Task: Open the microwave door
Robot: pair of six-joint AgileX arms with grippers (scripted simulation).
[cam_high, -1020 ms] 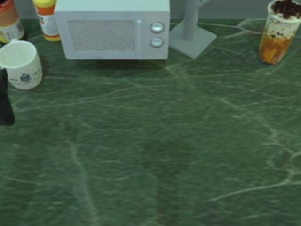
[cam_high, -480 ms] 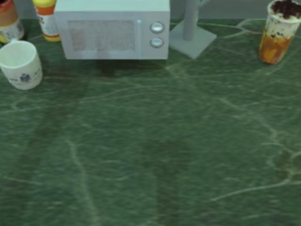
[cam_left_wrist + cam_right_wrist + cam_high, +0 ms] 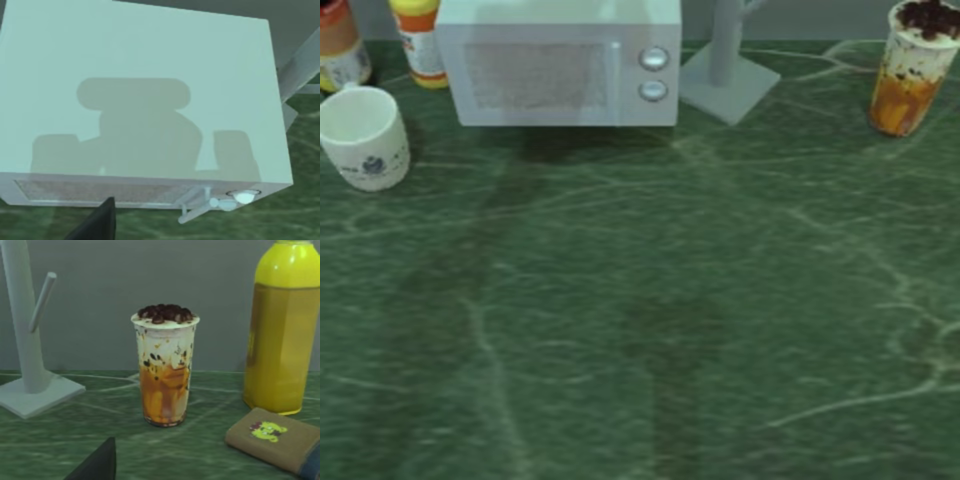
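While left tool (image 3: 95, 225) hovers above, microwave (image 3: 145, 100) (closed).

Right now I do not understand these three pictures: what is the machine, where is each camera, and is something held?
The machine is two AgileX arms at a green table. One camera looks down from above; no arm shows there. It sees the microwave, its door shut, a white mug, a drink cup and a grey stand. The left wrist camera looks down on the microwave's top. The right wrist camera faces the drink cup, a yellow bottle and a brown wallet-like thing. Nothing is seen held.
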